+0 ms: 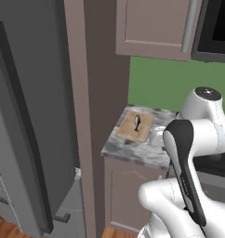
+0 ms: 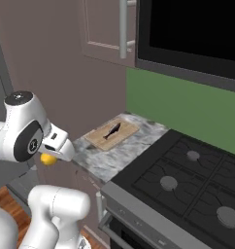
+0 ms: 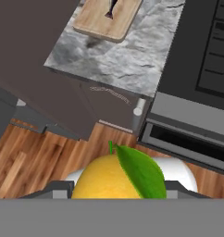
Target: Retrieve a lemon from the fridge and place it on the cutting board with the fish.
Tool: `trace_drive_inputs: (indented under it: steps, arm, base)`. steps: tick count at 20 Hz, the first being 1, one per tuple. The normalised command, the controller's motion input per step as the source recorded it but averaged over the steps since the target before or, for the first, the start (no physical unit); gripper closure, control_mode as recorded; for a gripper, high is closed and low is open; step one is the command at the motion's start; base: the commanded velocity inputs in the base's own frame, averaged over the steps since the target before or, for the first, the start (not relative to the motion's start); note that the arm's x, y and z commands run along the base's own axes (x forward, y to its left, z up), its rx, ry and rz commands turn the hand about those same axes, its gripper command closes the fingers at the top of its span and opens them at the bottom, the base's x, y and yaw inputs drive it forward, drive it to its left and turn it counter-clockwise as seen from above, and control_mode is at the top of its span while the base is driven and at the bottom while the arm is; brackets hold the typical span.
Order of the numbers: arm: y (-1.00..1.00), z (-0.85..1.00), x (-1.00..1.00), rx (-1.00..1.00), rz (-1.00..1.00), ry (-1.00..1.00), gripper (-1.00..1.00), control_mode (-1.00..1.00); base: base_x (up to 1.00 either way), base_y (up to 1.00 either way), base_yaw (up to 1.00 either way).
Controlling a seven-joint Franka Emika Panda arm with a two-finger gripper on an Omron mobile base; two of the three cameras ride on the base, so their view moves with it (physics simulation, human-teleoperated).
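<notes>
Lemon (image 3: 115,178) sits between the jaws of the gripper (image 2: 55,154), closed on it — in the hand view the fruit with its green leaf sits right at the base of the frame, and in the right base view a yellow bulge shows under the hand. Retrieval judged done; transport step in hand.

Cutting board (image 2: 112,133) lies at the back left of the grey marbled countertop (image 2: 114,155), near the tall cabinet panel (image 1: 86,116), with the dark fish (image 2: 112,130) on it. Board surface around the fish is bare, so there is room for the fruit beside it.

Hand is held out over the wood floor (image 3: 35,157), short of the counter edge and well apart from the board — it must rise and reach forward.

Fridge (image 1: 26,116) stands to the left, its door open. Stove (image 2: 187,180) borders the counter on the right; a round fruit could roll that way if released high.
</notes>
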Motion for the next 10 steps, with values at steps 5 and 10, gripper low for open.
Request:
trace_drive_inputs:
  steps: [5,10]
  arm:
    - [0.00,0.00,0.00,0.00,0.00,0.00,1.00,1.00]
    - [0.00,0.00,0.00,0.00,0.00,0.00,1.00,1.00]
  base:
    - [0.38,-0.37,-0.07]
    - [0.34,-0.03,-0.10]
